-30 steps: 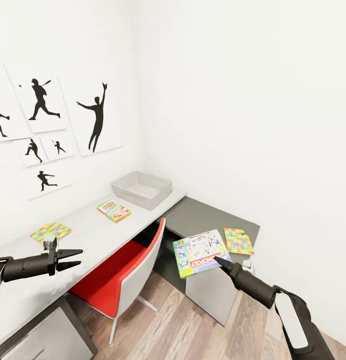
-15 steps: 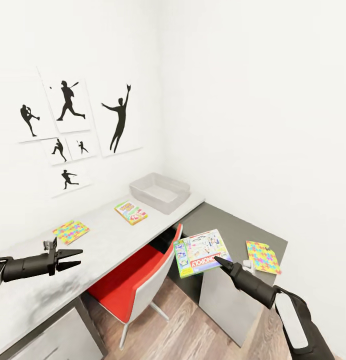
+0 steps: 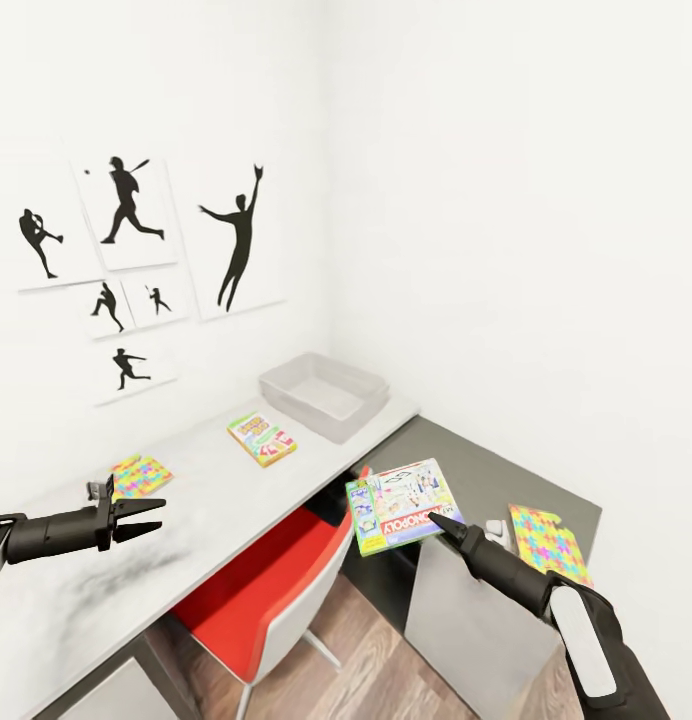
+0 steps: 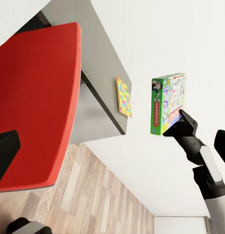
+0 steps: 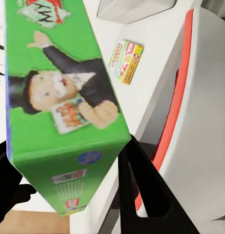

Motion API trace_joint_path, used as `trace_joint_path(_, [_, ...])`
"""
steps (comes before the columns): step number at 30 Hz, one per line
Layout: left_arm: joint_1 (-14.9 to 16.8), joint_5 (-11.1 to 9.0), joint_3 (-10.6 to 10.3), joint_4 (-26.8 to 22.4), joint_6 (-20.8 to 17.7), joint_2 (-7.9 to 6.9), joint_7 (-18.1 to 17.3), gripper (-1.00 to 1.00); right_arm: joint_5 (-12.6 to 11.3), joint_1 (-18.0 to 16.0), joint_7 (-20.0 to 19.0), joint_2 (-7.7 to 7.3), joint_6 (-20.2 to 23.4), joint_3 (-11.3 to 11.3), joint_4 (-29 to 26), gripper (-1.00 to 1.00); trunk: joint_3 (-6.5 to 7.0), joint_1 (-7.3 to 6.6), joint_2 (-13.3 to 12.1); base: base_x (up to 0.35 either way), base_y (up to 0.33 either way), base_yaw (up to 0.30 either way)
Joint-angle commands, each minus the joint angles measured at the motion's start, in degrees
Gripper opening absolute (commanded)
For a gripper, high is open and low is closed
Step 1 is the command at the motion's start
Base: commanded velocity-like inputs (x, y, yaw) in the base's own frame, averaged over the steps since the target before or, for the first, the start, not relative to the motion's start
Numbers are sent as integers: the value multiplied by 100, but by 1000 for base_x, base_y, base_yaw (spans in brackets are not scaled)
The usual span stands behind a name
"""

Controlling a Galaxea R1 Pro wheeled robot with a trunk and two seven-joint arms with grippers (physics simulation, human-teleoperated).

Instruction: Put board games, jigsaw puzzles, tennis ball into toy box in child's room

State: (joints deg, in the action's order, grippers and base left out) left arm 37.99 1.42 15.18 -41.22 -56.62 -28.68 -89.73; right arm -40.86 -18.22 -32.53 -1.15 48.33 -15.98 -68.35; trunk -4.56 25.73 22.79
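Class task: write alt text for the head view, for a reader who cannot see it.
The right gripper holds a Monopoly board game in the air above a red chair. Beyond, a pale desk carries a grey toy box, a small game box and a jigsaw puzzle; the left gripper hovers open.

"MONOPOLY" reads clear in white on red across the Monopoly box (image 3: 401,505), clamped in the right gripper (image 3: 438,523); the same red band shows on its green edge from the left wrist. The small game box (image 3: 261,439) on the bench (image 3: 196,500), well beyond those jaws, carries print too blurred to read.
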Motion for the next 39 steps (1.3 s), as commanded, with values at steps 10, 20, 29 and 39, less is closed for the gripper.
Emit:
trace_joint_path(10, [6,16,2,0,-60,1,-27,100,-36,-6,-16,1,45,-11,-3,-100,-83,6,13,249,-47,184])
trace_joint_path(20, [6,16,2,0,-60,2,-27,100,-36,-6,-22,1,45,-11,-1,-100,-144,6,13,242,-89,220])
trace_joint_path(29, [6,16,2,0,-60,2,-27,100,-36,-6,-25,1,45,-11,-1,-100,-173,6,13,241,-3,268])
trace_joint_path(39, [6,16,2,0,-60,2,-27,100,-36,-6,-45,1,45,-11,5,-100,-198,6,13,240,-56,274])
